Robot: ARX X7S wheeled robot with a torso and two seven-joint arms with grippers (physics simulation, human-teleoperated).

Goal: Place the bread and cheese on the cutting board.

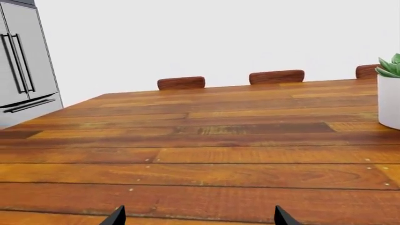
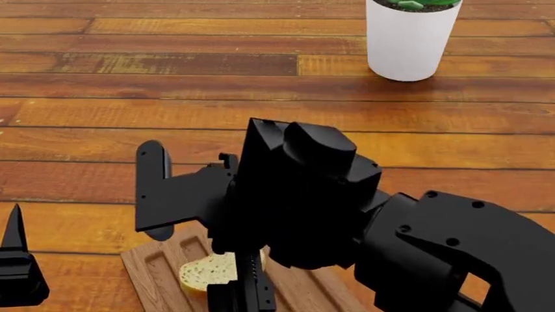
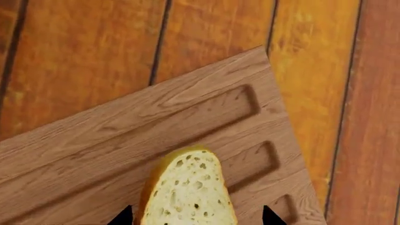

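Observation:
The bread (image 3: 190, 190), a speckled slice with a golden crust, lies on the brown grooved cutting board (image 3: 93, 140). My right gripper (image 3: 197, 216) is open right over it, with one dark fingertip on each side of the slice and a gap to each. In the head view the bread (image 2: 206, 272) shows on the cutting board (image 2: 154, 266) under my right arm (image 2: 303, 195). My left gripper (image 1: 198, 218) is open and empty over bare table; it shows at the lower left of the head view (image 2: 15, 260). The cheese is out of view.
A white pot with a green plant (image 2: 410, 39) stands on the wooden table (image 2: 173, 97) at the back right; it also shows in the left wrist view (image 1: 388, 101). Chair backs (image 1: 181, 83) line the far edge. A steel fridge (image 1: 25, 61) stands beyond.

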